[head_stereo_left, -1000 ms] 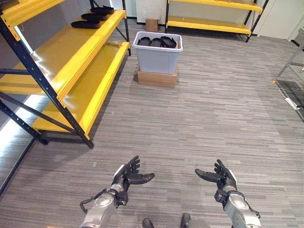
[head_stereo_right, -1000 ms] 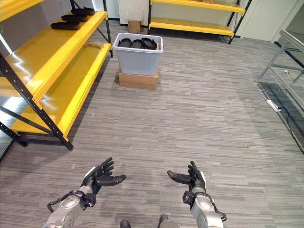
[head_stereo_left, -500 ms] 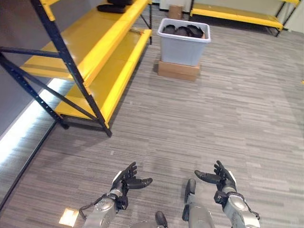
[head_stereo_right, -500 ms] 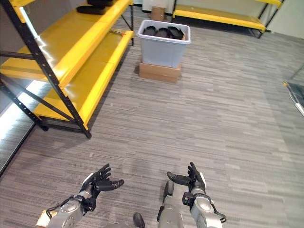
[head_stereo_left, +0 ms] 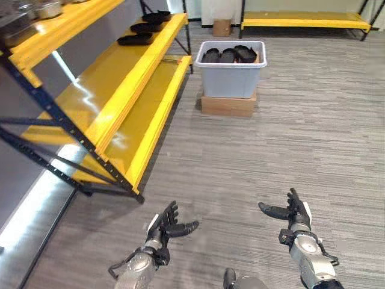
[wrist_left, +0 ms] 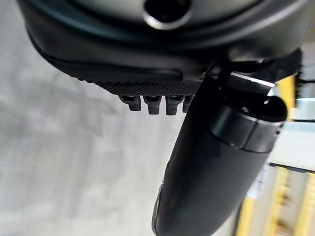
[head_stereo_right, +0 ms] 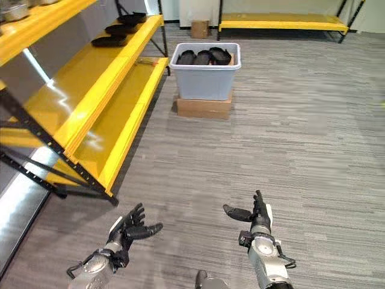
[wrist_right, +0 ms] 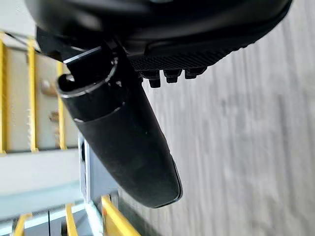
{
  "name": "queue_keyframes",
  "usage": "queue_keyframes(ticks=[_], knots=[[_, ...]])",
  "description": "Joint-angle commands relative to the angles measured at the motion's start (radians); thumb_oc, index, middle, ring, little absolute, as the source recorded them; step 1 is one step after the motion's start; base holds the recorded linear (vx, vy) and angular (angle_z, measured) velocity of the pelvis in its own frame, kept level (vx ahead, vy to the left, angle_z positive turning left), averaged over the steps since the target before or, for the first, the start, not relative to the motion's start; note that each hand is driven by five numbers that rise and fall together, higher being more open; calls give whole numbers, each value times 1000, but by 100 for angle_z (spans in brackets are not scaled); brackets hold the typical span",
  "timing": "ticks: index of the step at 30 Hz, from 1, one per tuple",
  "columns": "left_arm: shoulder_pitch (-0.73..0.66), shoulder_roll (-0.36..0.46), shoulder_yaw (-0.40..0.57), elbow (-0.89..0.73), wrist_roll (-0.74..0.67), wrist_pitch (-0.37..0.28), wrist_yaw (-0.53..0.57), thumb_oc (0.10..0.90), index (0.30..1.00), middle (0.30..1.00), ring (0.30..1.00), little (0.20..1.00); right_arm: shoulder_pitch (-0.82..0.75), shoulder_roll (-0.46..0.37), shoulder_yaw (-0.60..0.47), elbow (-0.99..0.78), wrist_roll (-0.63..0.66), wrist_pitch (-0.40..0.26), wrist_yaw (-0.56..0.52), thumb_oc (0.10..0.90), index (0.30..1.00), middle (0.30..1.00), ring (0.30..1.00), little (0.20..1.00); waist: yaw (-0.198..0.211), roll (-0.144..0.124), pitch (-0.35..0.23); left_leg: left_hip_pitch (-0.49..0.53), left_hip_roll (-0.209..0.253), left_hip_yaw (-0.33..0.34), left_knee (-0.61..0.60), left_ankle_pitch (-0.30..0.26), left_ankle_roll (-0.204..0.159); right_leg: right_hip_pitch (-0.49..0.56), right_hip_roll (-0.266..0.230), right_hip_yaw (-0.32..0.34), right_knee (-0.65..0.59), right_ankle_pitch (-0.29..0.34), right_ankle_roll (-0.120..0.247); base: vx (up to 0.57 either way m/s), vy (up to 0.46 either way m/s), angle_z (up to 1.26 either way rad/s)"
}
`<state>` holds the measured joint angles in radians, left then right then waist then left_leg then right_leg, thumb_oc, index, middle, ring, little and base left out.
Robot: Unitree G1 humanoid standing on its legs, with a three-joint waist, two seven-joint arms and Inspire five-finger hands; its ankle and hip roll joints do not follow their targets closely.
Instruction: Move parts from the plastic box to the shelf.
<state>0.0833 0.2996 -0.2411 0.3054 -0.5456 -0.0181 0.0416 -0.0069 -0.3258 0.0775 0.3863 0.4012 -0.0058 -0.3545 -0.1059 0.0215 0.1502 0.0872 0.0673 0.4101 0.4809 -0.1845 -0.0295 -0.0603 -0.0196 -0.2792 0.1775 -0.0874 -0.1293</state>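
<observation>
A grey plastic box [head_stereo_left: 231, 81] stands on a flat cardboard box [head_stereo_left: 228, 105] on the floor ahead, holding several black parts [head_stereo_left: 227, 55]. To the left runs a yellow shelf [head_stereo_left: 114, 81] with a few black parts [head_stereo_left: 143, 27] lying at its far end. My left hand [head_stereo_left: 163, 227] is held low in front of me, open and empty, fingers spread. My right hand [head_stereo_left: 292, 215] is likewise low and open with nothing in it, thumb pointing inward. Both hands are far from the box and the shelf.
A second yellow rack [head_stereo_left: 304, 22] stands along the far wall, with a small cardboard box [head_stereo_left: 222, 27] on the floor beside it. Metal bowls [head_stereo_left: 36, 9] sit on the near rack's upper level. Grey striped carpet [head_stereo_left: 271, 144] lies open between me and the box.
The whole view has shifted as the camera moved; the shelf and box now sit differently in the picture. Both hands stay low, open and empty.
</observation>
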Motion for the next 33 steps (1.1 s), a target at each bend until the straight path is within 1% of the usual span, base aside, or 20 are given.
queue_keyframes(ticks=[1, 3, 5, 6, 7, 10, 12, 14, 15, 16, 17, 18, 19, 20, 21, 23, 24, 27, 31, 33], knots=[[-72, 4, 5, -62, -24, -99, 23, 900, 1000, 1000, 1000, 1000, -54, -20, -42, -104, 13, -104, -29, 900, 1000, 1000, 1000, 1000, -17, -7, -15, 103, 150, -39, -104, 210, -91, -19, -44, -14, -76, 40, 127, 299, -296, -36], [-100, 3, -14, -69, -8, -113, 29, 900, 1000, 1000, 1000, 1000, -48, -12, -43, -101, 46, -94, -57, 900, 1000, 1000, 1000, 1000, -36, -10, -38, 116, 187, -4, -16, 283, -126, 1, -9, -24, -67, -11, 87, 303, -296, -8], [-110, 6, -24, -70, 13, -119, 42, 900, 1000, 1000, 1000, 1000, -43, -7, -39, -99, 49, -91, -68, 900, 1000, 1000, 1000, 1000, -44, -16, -45, 109, 219, 10, 43, 323, -148, 10, 5, -24, -55, -37, 65, 174, -186, 13], [-118, 8, -28, -72, 18, -119, 48, 900, 1000, 1000, 1000, 1000, -41, -6, -34, -95, 49, -93, -73, 900, 1000, 1000, 1000, 1000, -46, -27, -46, 91, 252, 12, 125, 347, -160, 22, 11, -21, -54, -51, 49, 253, -150, -21], [-147, -1, -40, -69, 50, -131, 64, 900, 1000, 1000, 1000, 1000, -41, -3, -21, -85, 71, -92, -93, 900, 1000, 1000, 1000, 1000, -42, -32, -41, 25, 203, -38, 130, 269, -114, 39, 22, 25, -44, -55, 55, 228, -90, -23], [-162, -5, -52, -73, 67, -136, 69, 900, 1000, 1000, 1000, 1000, -44, -1, -12, -87, 66, -87, -99, 900, 1000, 1000, 1000, 1000, -42, -32, -35, 10, 174, -37, 67, 231, -84, 46, 27, 55, -39, -52, 66, 114, 50, -49], [-176, 3, -62, -83, 83, -147, 79, 900, 1000, 1000, 1000, 1000, -47, 0, -1, -101, 58, -71, -99, 900, 1000, 1000, 1000, 1000, -38, -38, -22, -39, 137, -34, -52, 191, -48, 65, 24, 99, -46, -42, 83, 133, 167, -33], [-193, 13, -71, -94, 86, -154, 90, 900, 1000, 1000, 1000, 1000, -45, 7, 25, -114, 46, -62, -107, 900, 1000, 1000, 1000, 1000, -22, -43, -3, -129, 94, -42, -170, 183, -29, 119, 17, 145, -76, -38, 105, 184, 176, -38], [-197, 15, -72, -99, 81, -157, 97, 900, 1000, 1000, 1000, 1000, -42, 10, 38, -119, 40, -58, -110, 900, 1000, 1000, 1000, 1000, -14, -40, 5, -149, 74, -43, -244, 191, -29, 143, 17, 158, -91, -36, 114, 169, 147, -40], [-198, 17, -69, -102, 73, -159, 102, 900, 1000, 1000, 1000, 1000, -39, 13, 50, -125, 34, -56, -110, 900, 1000, 1000, 1000, 1000, -3, -35, 13, -167, 61, -34, -330, 230, -21, 158, 24, 170, -106, -19, 116, 135, 104, -39], [-197, 17, -68, -102, 70, -160, 103, 900, 1000, 1000, 1000, 1000, -36, 15, 55, -127, 31, -56, -110, 900, 1000, 1000, 1000, 1000, 2, -33, 15, -175, 57, -37, -358, 241, -22, 167, 27, 177, -112, -18, 119, 198, 103, -43], [-191, 17, -61, -109, 68, -156, 109, 900, 1000, 1000, 1000, 1000, -24, 19, 70, -139, 27, -53, -108, 900, 1000, 1000, 1000, 1000, 17, -26, 20, -199, 45, -54, -450, 286, -32, 197, 36, 198, -124, -17, 127, 291, 103, -46], [-180, 18, -52, -117, 77, -153, 116, 900, 1000, 1000, 1000, 1000, -15, 20, 78, -147, 25, -51, -97, 900, 1000, 1000, 1000, 1000, 30, -25, 23, -222, 44, -72, -497, 330, -41, 222, 43, 217, -133, -19, 130, 329, 106, -55], [-172, 18, -46, -119, 83, -152, 121, 900, 1000, 1000, 1000, 1000, -9, 21, 83, -151, 23, -50, -85, 900, 1000, 1000, 1000, 1000, 40, -27, 25, -237, 43, -87, -535, 344, -44, 239, 44, 229, -134, -22, 133, 444, 134, -120], [-146, 21, -23, -111, 94, -139, 109, 900, 1000, 1000, 1000, 1000, 9, 17, 100, -166, 12, -42, -33, 900, 1000, 1000, 1000, 1000, 59, -34, 29, -289, 54, -125, -568, 345, -47, 270, 44, 260, -126, -37, 142, 383, 127, -119], [-132, 24, -9, -93, 115, -153, 99, 900, 1000, 1000, 1000, 1000, 13, 6, 105, -174, 9, -38, 9, 900, 1000, 1000, 1000, 1000, 62, -34, 29, -289, 65, -113, -566, 343, -46, 278, 44, 259, -115, -54, 145, 313, 148, -133], [-125, 25, -3, -83, 125, -161, 102, 900, 1000, 1000, 1000, 1000, 14, -3, 105, -178, 8, -33, 32, 900, 1000, 1000, 1000, 1000, 58, -39, 26, -276, 60, -108, -564, 324, -49, 287, 34, 249, -109, -73, 153, 302, 197, -106], [-110, 32, 17, -56, 102, -156, 138, 900, 1000, 1000, 1000, 1000, 27, -16, 111, -195, 9, -15, 81, 900, 1000, 1000, 1000, 1000, 52, -33, 28, -256, 71, -80, -558, 320, -50, 291, 26, 226, -70, -109, 154, 330, 228, -34], [-90, 53, 45, -33, 135, -192, 165, 900, 1000, 1000, 1000, 1000, 43, -14, 117, -199, 5, -14, 128, 900, 1000, 1000, 1000, 1000, 61, -31, 34, -235, 55, -70, -532, 307, -33, 288, 16, 199, -24, -144, 155, 299, 250, -53], [-80, 63, 58, -44, 187, -205, 153, 900, 1000, 1000, 1000, 1000, 48, -4, 120, -196, 8, -16, 119, 900, 1000, 1000, 1000, 1000, 74, -36, 28, -226, 32, -69, -521, 296, -21, 295, 6, 185, -15, -156, 160, 295, 264, -18]])
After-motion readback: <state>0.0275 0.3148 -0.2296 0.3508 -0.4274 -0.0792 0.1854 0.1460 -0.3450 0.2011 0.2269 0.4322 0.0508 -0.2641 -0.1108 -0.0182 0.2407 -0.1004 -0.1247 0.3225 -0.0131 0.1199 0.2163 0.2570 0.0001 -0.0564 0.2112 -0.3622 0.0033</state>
